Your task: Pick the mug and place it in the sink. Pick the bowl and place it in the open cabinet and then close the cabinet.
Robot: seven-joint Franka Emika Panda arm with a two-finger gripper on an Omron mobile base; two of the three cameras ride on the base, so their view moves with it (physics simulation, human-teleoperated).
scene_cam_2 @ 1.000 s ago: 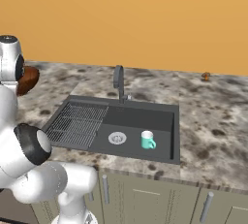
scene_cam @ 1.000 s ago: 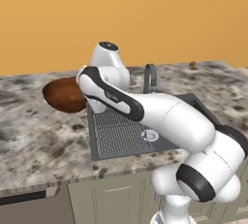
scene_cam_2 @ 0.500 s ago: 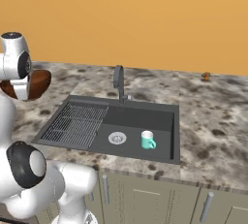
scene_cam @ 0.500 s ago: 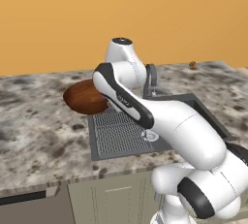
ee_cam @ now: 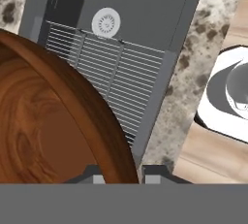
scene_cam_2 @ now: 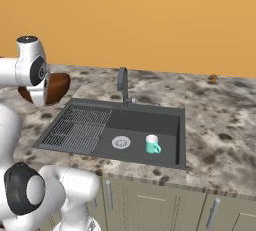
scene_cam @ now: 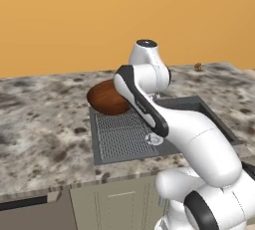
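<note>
My gripper (ee_cam: 125, 177) is shut on the rim of the reddish-brown wooden bowl (scene_cam: 106, 97), which hangs tilted in the air over the left end of the sink (scene_cam: 120, 140). In the right base view the bowl (scene_cam_2: 56, 86) shows beside the white wrist, left of the dark basin (scene_cam_2: 141, 123). The hand view looks down past the bowl (ee_cam: 43, 126) onto the ribbed grid and the round drain (ee_cam: 106, 22). A teal mug (scene_cam_2: 152, 144) stands upright in the basin to the right of the drain. The cabinet is in view.
A grey arched faucet (scene_cam_2: 122, 82) rises at the back edge of the sink. A small brown object (scene_cam_2: 212, 78) sits on the speckled counter (scene_cam_2: 220, 125) at the far right. Under-counter cabinet doors (scene_cam_2: 150, 205) run below the counter's front edge.
The arm has swung to the right with the bowl in its grip, from above the counter left of the sink to above the sink's ribbed end. The mug has not moved.
</note>
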